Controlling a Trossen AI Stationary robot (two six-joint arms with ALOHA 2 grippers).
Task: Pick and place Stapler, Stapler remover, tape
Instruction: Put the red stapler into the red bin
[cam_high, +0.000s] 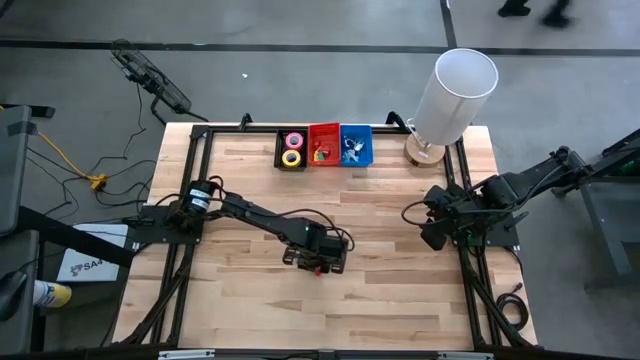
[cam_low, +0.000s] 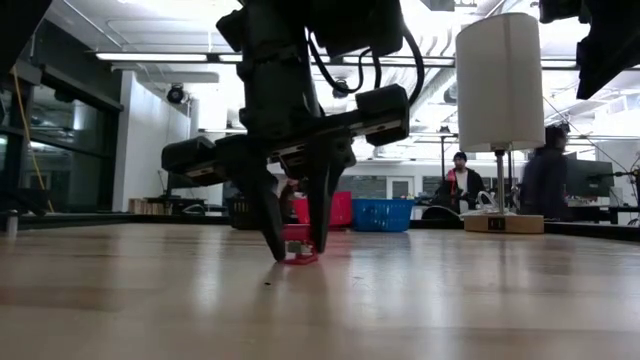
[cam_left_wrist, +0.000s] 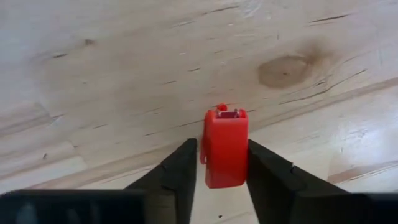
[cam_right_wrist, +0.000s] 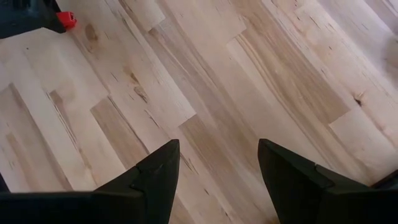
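A small red stapler (cam_left_wrist: 225, 146) lies flat on the wooden table near its middle, and shows in the low view as a red stapler (cam_low: 300, 258) between two dark fingertips. My left gripper (cam_left_wrist: 222, 143) has come down over it from above and is shut on it; in the high view my left gripper (cam_high: 320, 265) hides most of it. Pink tape (cam_high: 293, 140) and yellow tape (cam_high: 291, 157) lie in a black bin at the far edge. My right gripper (cam_right_wrist: 217, 146) hangs open over bare table at the right, with nothing between its fingers. My left gripper has the stapler's two long sides (cam_left_wrist: 244, 158) between its two fingers, one finger (cam_left_wrist: 267, 174) on each side. The fingers slant steeply down from above and reach across the stapler's width. The stapler's underside (cam_low: 301, 260) rests on the table.
A black bin (cam_high: 280, 150), a red bin (cam_high: 323, 130) and a blue bin (cam_high: 356, 130) stand in a row at the far edge. A tall white lamp (cam_high: 455, 90) stands at the far right corner. People stand in the room beyond the table.
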